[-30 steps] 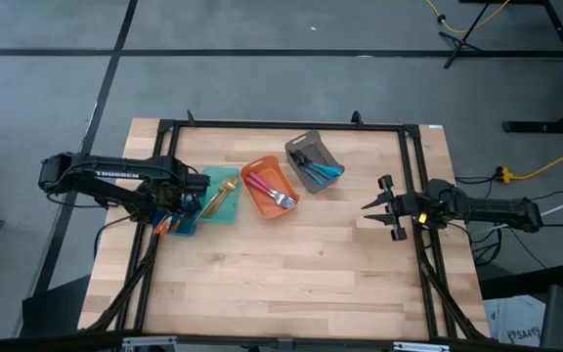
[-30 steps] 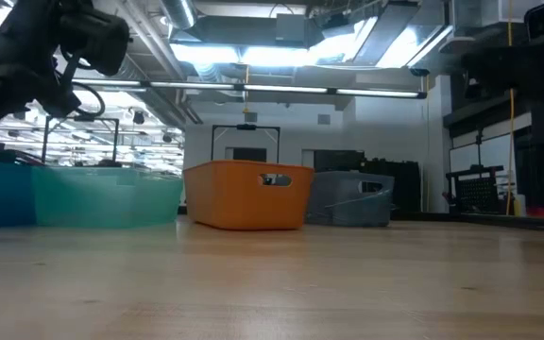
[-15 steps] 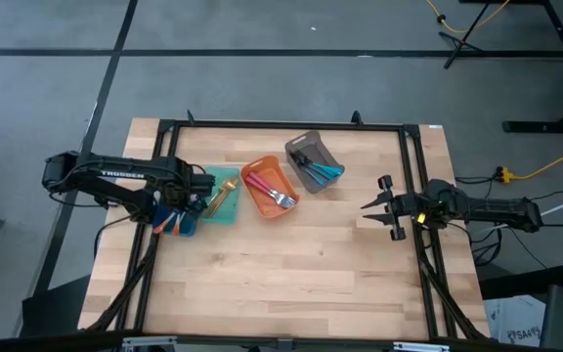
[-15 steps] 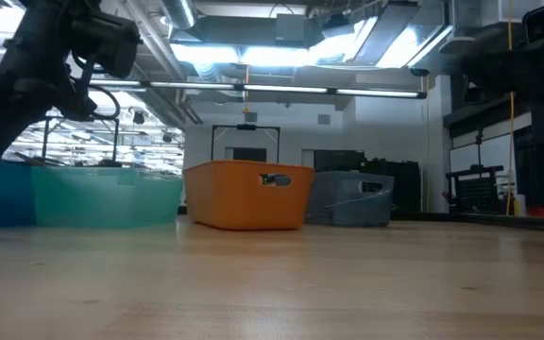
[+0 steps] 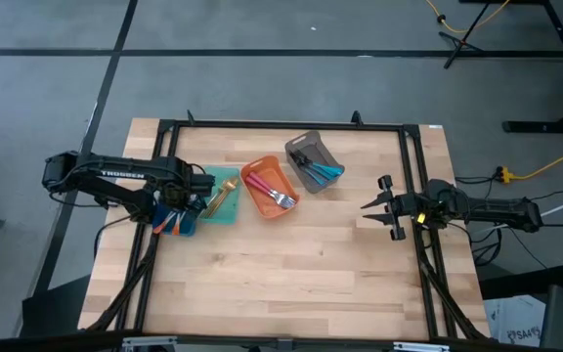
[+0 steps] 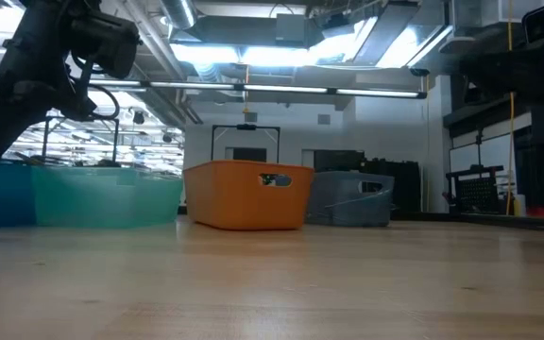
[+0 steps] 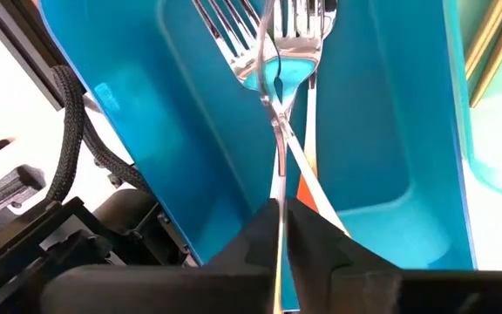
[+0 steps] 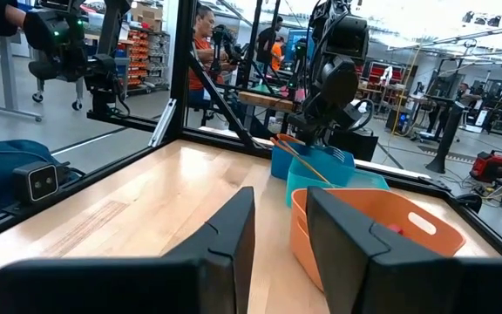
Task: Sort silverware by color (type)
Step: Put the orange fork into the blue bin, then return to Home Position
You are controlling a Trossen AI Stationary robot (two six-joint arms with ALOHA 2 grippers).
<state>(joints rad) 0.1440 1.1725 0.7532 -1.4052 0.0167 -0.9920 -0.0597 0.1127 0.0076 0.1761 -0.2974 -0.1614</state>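
An orange-handled fork (image 7: 279, 131) is hanging tines-down into the blue bin (image 7: 190, 131), pinched by the left gripper (image 7: 279, 228), whose jaws are starting to open on its handle, presumably to drop it among its own colour. The right gripper (image 5: 377, 208) is waiting, jaws partly open and empty, near the table's right edge.

table (image 5: 291, 264): pale wood planks, matt
blue bin (image 7: 190, 131): glossy smooth plastic
fork (image 7: 277, 105): polished shiny metal
orange bin (image 6: 246, 194): smooth plastic
frame (image 5: 281, 125): black matt metal
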